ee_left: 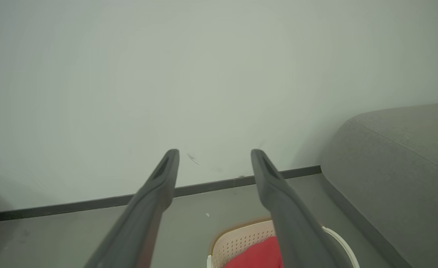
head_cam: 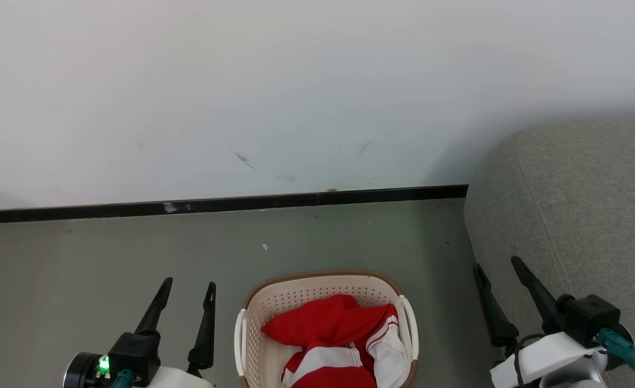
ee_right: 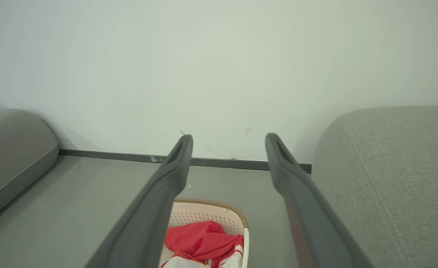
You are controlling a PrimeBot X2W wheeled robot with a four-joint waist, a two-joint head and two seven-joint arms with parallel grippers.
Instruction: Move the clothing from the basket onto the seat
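Observation:
The cream basket [head_cam: 296, 293] stands on the floor at the bottom centre of the head view, with red and white clothing [head_cam: 333, 337] bunched inside it. The grey-green seat [head_cam: 581, 205] rises at the right. My left gripper [head_cam: 190, 285] is open to the left of the basket, holding nothing. My right gripper [head_cam: 497, 265] is open over the left edge of the seat, also holding nothing. The left wrist view shows the basket [ee_left: 237, 242], the clothing [ee_left: 258, 257] and the seat [ee_left: 397, 167]. The right wrist view shows the basket [ee_right: 211, 212], the clothing [ee_right: 200, 238] and the seat [ee_right: 390, 175].
A white wall [head_cam: 296, 91] with a black baseboard [head_cam: 215, 205] closes off the grey floor [head_cam: 107, 253] behind the basket. In the right wrist view another grey cushion [ee_right: 10, 149] lies at the far left.

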